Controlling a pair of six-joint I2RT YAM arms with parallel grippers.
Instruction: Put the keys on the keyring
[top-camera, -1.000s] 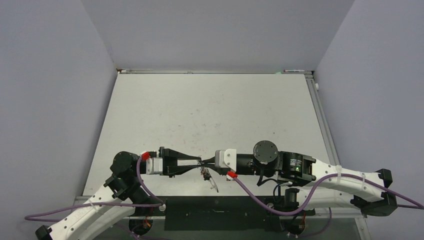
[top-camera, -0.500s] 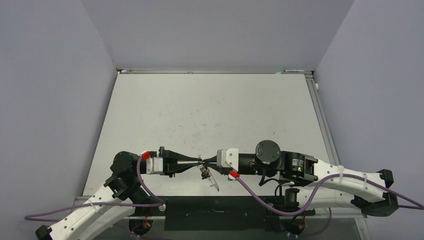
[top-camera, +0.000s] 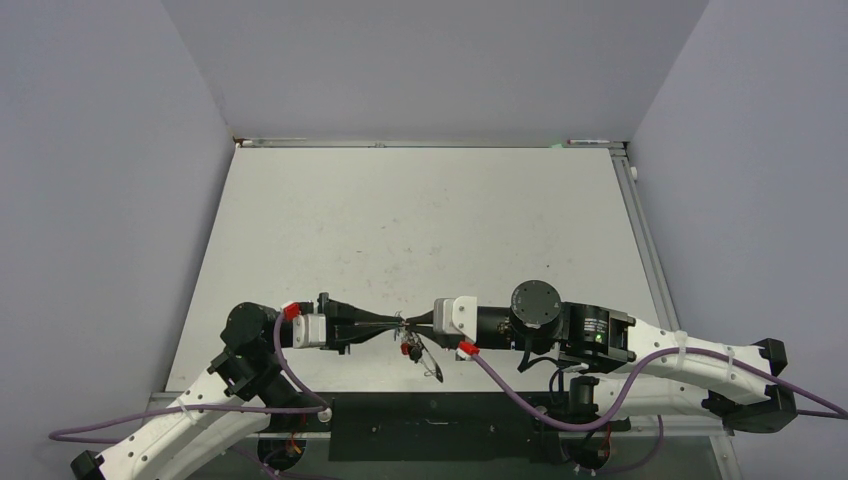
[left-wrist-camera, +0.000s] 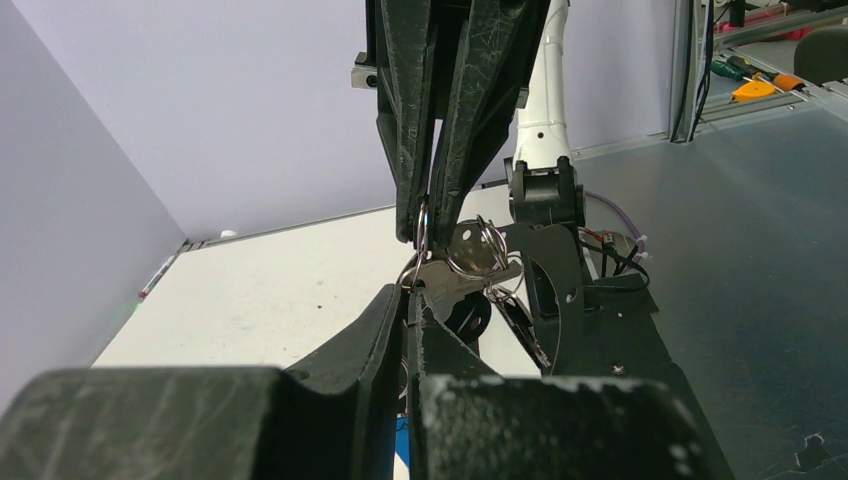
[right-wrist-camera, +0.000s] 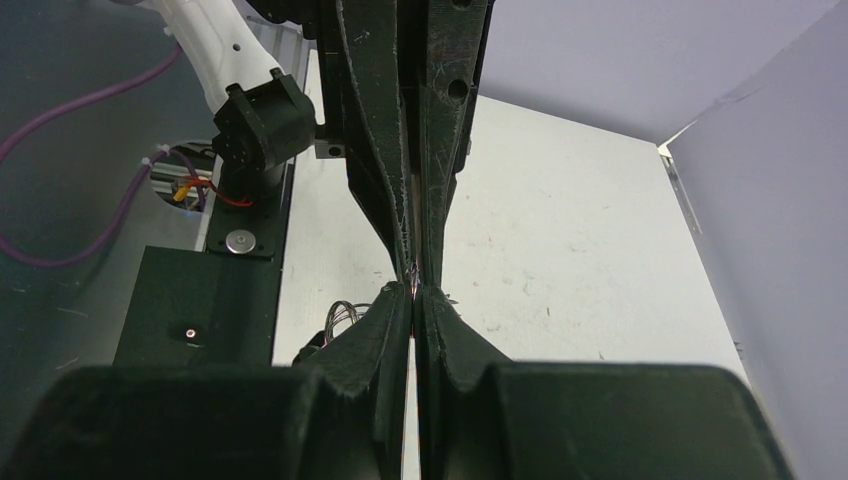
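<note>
My two grippers meet tip to tip high over the table's near edge. The left gripper (top-camera: 398, 322) (left-wrist-camera: 413, 292) is shut, its tips pinching the lower end of the thin silvery keyring (left-wrist-camera: 421, 228). The right gripper (top-camera: 408, 321) (right-wrist-camera: 413, 292) is shut on the same ring from the opposite side. It comes down from the top of the left wrist view (left-wrist-camera: 427, 225). The keys (left-wrist-camera: 470, 270) (top-camera: 409, 348) hang just beside the tips, a small bunch of silvery pieces and loops with a dark head. A blue tag (left-wrist-camera: 402, 440) peeks out under my left fingers.
The white table (top-camera: 420, 220) is walled by grey panels at the back and both sides. A black base plate (top-camera: 430, 435) and purple cables (top-camera: 520, 400) lie at the near edge under both arms. Hand tools (left-wrist-camera: 750, 85) lie off the table in the left wrist view.
The left jaws have closed from a narrow gap to fully shut at the ring. The right arm drew back slightly to the right, still shut, and the hanging bunch swung a little.
</note>
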